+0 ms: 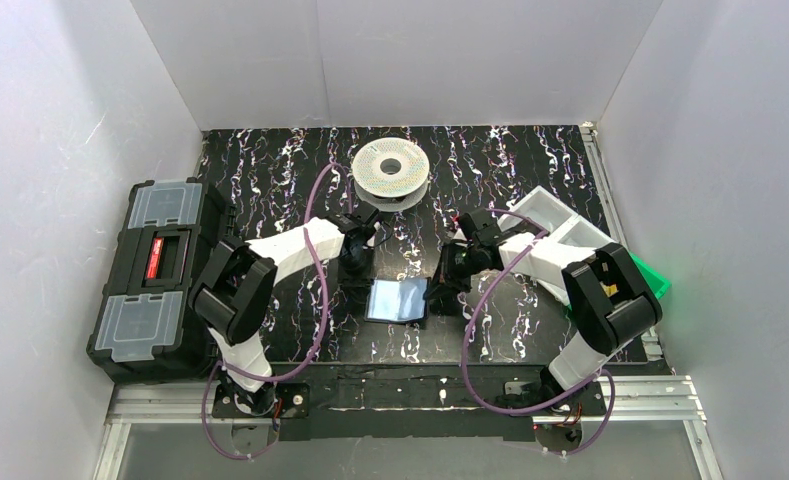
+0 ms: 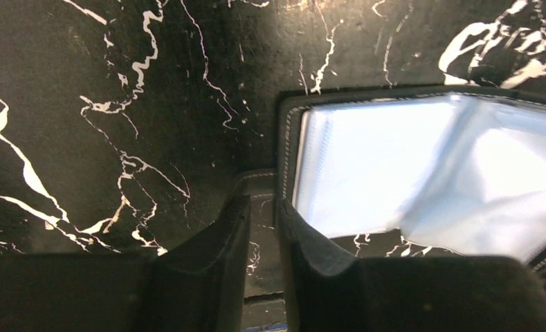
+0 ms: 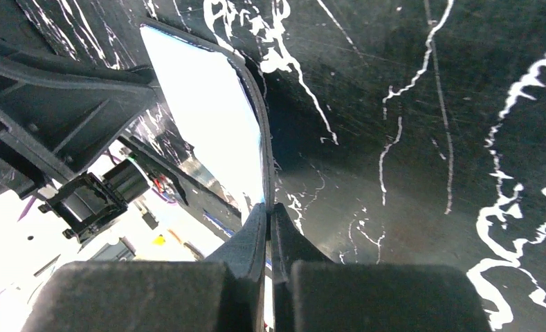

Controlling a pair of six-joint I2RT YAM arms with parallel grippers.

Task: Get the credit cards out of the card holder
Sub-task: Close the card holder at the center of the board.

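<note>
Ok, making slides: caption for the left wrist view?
Left gripper straddles the side tab of the open card holder on black marbled table.

Black table (image 1: 530, 170) veined with a white marble pattern; black folding card holder (image 1: 398, 300), pale bluish-grey inside, white edge stitching; black plastic toolbox (image 1: 130, 265), grey translucent lids, red label.

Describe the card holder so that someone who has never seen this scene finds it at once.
On the black, white-veined table top, look at the centre near the front edge, between the left gripper and the right gripper. The card holder sits open there. Unlike the big black toolbox and the round white spool, it is small, flat, with a bluish-grey inside.
</note>
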